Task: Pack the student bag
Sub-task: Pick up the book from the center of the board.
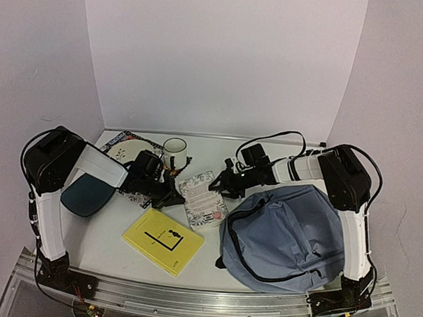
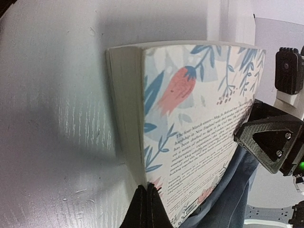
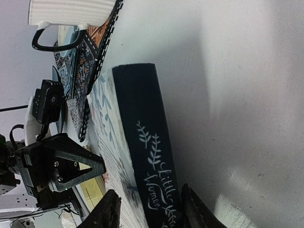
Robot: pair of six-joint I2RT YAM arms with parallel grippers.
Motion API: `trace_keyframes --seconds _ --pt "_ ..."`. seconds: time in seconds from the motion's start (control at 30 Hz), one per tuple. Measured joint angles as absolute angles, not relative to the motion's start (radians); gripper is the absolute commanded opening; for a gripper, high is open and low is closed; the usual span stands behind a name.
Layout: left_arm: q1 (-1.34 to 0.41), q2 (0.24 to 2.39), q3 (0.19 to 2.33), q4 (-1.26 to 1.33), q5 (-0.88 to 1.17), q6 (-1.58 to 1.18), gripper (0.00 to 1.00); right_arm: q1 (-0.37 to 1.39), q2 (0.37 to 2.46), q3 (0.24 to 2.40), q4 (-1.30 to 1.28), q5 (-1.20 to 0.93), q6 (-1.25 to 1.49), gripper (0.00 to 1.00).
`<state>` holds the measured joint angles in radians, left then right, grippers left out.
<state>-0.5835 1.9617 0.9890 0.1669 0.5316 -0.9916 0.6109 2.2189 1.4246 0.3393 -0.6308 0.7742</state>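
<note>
My left gripper (image 2: 146, 209) is squeezed tight with nothing in it, its tip at the low edge of the flowery book (image 1: 204, 199); my right gripper (image 3: 149, 211) has a finger on each side of the dark spine, but I cannot tell if it pinches; the student bag (image 1: 285, 237) lies flat at 4 o'clock from the book, just beside it. If I only catch the spine's end, the book may swing, flop open or slip out; the bag's mouth looks floppy, so a corner could snag; the mug (image 1: 175, 153) at 11 o'clock might get bumped.
</note>
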Motion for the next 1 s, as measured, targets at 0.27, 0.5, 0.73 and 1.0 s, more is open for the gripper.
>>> trace_keyframes --seconds 0.27,0.5,0.73,1.0 --pt "-0.582 1.947 0.989 0.139 0.518 -0.966 0.09 0.616 2.178 1.409 0.379 -0.679 0.787 0.00" --pt "-0.589 1.876 0.979 0.100 0.432 -0.906 0.51 0.656 2.128 1.403 0.378 -0.641 0.808 0.00" --pt "-0.611 1.626 0.979 0.017 0.237 -0.728 0.73 0.707 1.991 1.396 0.241 -0.529 0.828 0.00" --pt "-0.831 1.424 1.000 -0.018 -0.031 -0.442 0.77 0.706 1.817 1.396 0.097 -0.333 0.933 0.00"
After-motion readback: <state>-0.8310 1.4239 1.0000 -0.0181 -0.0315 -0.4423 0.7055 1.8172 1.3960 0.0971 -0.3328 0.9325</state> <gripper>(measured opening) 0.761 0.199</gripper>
